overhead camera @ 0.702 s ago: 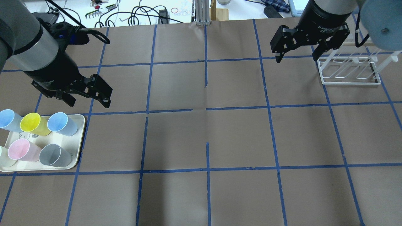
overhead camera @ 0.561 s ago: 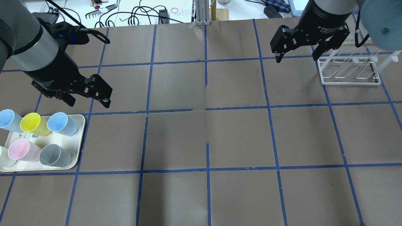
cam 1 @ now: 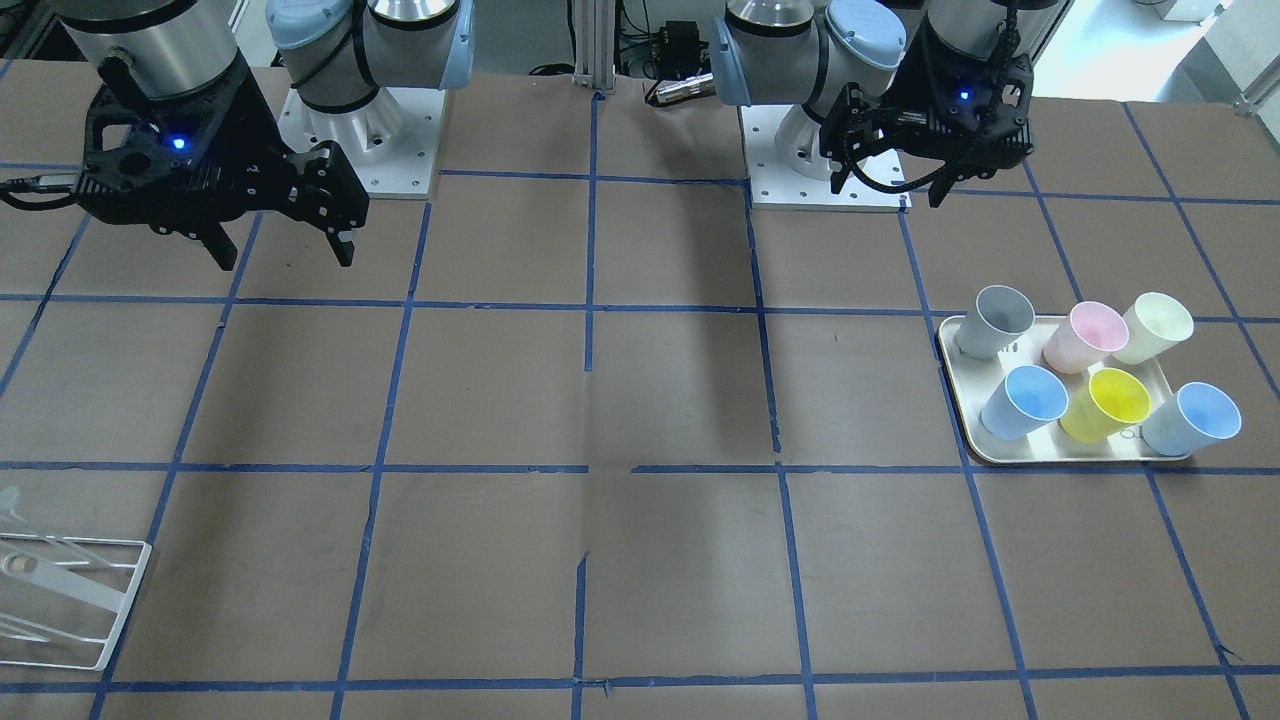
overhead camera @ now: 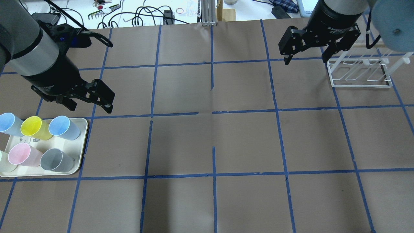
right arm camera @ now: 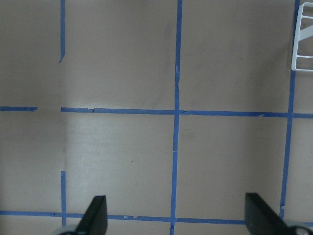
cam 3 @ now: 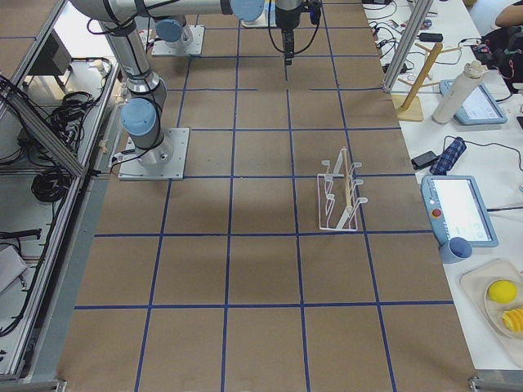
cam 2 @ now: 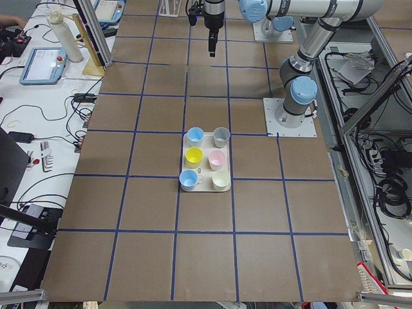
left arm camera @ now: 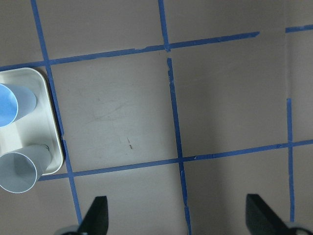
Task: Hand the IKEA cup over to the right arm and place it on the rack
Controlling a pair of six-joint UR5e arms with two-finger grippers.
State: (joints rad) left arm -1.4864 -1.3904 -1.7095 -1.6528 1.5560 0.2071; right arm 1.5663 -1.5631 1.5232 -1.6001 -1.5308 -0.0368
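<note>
looking for the cup first: the ikea cup (overhead camera: 64,127) stands on the cream tray (overhead camera: 82,152) at the left side of the table (overhead camera: 207,145), open end up. it is the pale blue one on the tray's side nearest the middle of the table. a yellow cup (overhead camera: 32,127) is just beside it, and a second blue cup (overhead camera: 8,123) just like it stands past the yellow one.

the left gripper (overhead camera: 90,106) hangs above the bare table, just beside the tray. its two fingers are spread wide and hold nothing. in the left wrist view the blue cup shows only at the left edge, so the gripper is not over it yet. i think it has to slide sideways to the tray and then go down, one finger on each side of the cup. the yellow cup is so close that a finger could bump it.

the right gripper (overhead camera: 305,61) is well apart from the cups, over by the rack (overhead camera: 359,85). its fingers are spread wide too and are empty. so the left gripper is much nearer, and i think it should do the pick-up.
</note>
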